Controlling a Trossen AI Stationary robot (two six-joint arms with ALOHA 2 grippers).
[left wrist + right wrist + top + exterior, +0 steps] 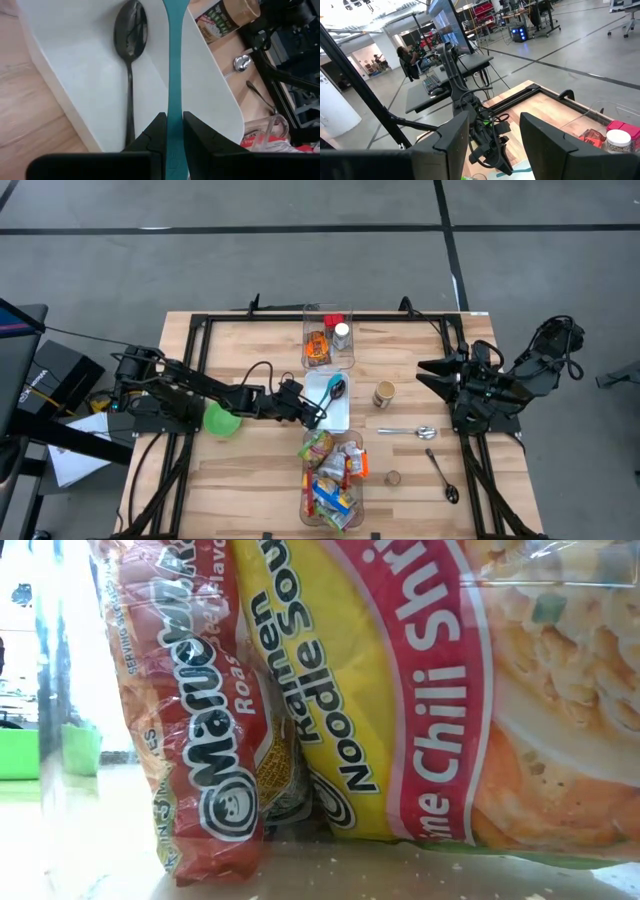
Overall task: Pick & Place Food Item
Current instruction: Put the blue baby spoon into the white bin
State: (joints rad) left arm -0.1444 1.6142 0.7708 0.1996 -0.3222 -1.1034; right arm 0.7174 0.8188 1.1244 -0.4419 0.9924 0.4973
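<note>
A white tray [336, 418] lies at the table's middle. On it rests a black spoon [131, 30], and beside that runs a teal utensil [175, 65]. My left gripper [174, 117] reaches in from the table's left to the tray's near-left corner [318, 414] and is shut on the teal utensil's handle. The utensil's far end runs out of the left wrist view. My right gripper [428, 370] waits raised over the table's right side, open [495, 135], with nothing between its fingers. Food packets fill a clear bin [332, 475] at the near edge. My left gripper pinches the teal utensil's handle [175, 107] between its two fingers [157, 131], one on each side edge. The fingers slant down from the table's left and lie along the handle. Whether the utensil rests on the tray or hangs just above it, I cannot tell.
A second clear bin [328, 340] with food and a white-capped jar stands at the far middle. A green bowl [222, 421] sits under the left arm. A brown jar [384, 394], a silver spoon [405, 431] and a dark spoon [442, 476] lie right of the tray. Ramen packets [330, 690] fill the low view.
</note>
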